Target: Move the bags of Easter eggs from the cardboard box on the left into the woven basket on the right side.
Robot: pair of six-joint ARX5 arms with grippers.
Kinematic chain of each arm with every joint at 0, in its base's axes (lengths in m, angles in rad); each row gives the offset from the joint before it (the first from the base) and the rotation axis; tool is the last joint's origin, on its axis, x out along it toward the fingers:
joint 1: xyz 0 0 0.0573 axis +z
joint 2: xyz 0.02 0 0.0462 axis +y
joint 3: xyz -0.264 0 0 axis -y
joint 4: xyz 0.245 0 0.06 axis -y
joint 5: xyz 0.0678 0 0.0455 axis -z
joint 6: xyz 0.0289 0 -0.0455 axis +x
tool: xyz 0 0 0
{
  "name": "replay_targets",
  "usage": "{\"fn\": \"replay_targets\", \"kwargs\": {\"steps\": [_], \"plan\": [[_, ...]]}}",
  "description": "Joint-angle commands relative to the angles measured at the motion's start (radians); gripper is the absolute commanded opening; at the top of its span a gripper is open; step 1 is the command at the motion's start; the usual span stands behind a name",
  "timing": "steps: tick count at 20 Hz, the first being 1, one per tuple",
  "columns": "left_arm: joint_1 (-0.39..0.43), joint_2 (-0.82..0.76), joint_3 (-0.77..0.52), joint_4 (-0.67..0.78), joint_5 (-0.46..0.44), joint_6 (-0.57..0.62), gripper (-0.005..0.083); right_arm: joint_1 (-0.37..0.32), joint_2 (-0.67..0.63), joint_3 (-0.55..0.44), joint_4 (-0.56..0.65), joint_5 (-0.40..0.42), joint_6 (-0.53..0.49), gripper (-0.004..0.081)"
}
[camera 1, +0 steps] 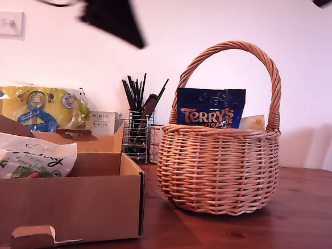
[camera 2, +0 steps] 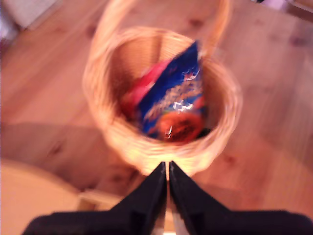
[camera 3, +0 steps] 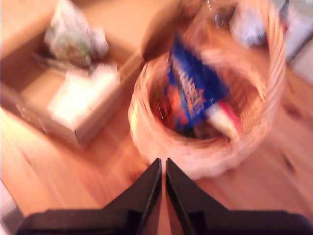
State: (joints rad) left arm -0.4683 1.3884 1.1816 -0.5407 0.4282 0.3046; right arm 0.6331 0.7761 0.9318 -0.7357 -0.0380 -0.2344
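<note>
**Inspector:** State of the claws?

**Robot:** My first claw (camera 2: pixel 167 169) has its jaws pressed together with nothing between them; it hangs above the basket (camera 2: pixel 110 134). My second claw (camera 3: pixel 162 166) is the same, jaws together and bare, above the basket's rim (camera 3: pixel 161 147), with the box (camera 3: pixel 93 122) off to one side.

**Inspector:** Which arm is the dark blur at the top of the exterior view?

**Robot:** I cannot tell — the wrist views do not settle it.

**Inspector:** Basket contents?

**Robot:** A blue Terry's bag (camera 1: pixel 210 107) stands upright, its top above the rim. A red bag (camera 2: pixel 142 88) lies beside it, and a pale bag (camera 1: pixel 252 122) pokes up next to the handle (camera 1: pixel 231 47).

**Inspector:** And the box?

**Robot:** It sits on the worktop (camera 1: pixel 296 225) at the exterior view's left, just beside the basket. One white bag (camera 1: pixel 32 158) with green print leans inside it.

**Inspector:** Anything behind?

**Robot:** A yellow package (camera 1: pixel 39 107), a white carton (camera 1: pixel 102 122) and a wire holder (camera 1: pixel 137 135) of dark utensils — all against the wall.
</note>
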Motion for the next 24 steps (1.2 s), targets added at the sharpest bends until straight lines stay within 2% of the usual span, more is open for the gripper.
{"fn": "replay_targets", "kwargs": {"steps": [1, 3, 5, 8, 9, 11, 12, 13, 18, 20, 24], "plan": [[0.022, -0.066, -0.129, 0.08, -0.02, -0.009, -0.0022, -0.016, 0.0, -0.063, 0.064, -0.056, 0.025, -0.0013], [0.053, -0.176, -0.281, 0.161, -0.051, -0.007, -0.0022, -0.029, 0.0, -0.118, 0.133, -0.099, 0.038, -0.0013], [0.076, -0.279, -0.41, 0.203, -0.087, 0.042, -0.0022, -0.034, 0.0, -0.182, 0.173, -0.117, 0.056, -0.0013], [0.082, -0.322, -0.48, 0.137, -0.156, 0.182, -0.0004, -0.033, 0.0, -0.203, 0.193, -0.124, 0.074, -0.0013], [0.082, -0.314, -0.48, 0.114, -0.167, 0.212, 0.0101, -0.033, 0.0, -0.203, 0.208, -0.148, 0.077, -0.0013], [0.082, -0.29, -0.48, 0.117, -0.21, 0.256, 0.0503, -0.033, 0.0, -0.203, 0.217, -0.165, 0.077, -0.0013], [0.082, -0.27, -0.48, 0.12, -0.239, 0.273, 0.0666, -0.033, 0.0, -0.203, 0.216, -0.165, 0.077, -0.0013], [0.082, -0.249, -0.48, 0.12, -0.261, 0.282, 0.0757, -0.033, -0.001, -0.203, 0.215, -0.165, 0.077, -0.0013], [0.083, -0.114, -0.48, 0.202, -0.342, 0.471, 0.0778, -0.033, -0.002, -0.203, 0.214, -0.165, 0.077, -0.0013], [0.086, -0.066, -0.48, 0.237, -0.385, 0.49, 0.0778, -0.033, -0.003, -0.203, 0.214, -0.165, 0.077, -0.0013], [0.116, 0.027, -0.48, 0.285, -0.404, 0.523, 0.0778, -0.033, -0.005, -0.203, 0.211, -0.165, 0.077, -0.0013]]}}
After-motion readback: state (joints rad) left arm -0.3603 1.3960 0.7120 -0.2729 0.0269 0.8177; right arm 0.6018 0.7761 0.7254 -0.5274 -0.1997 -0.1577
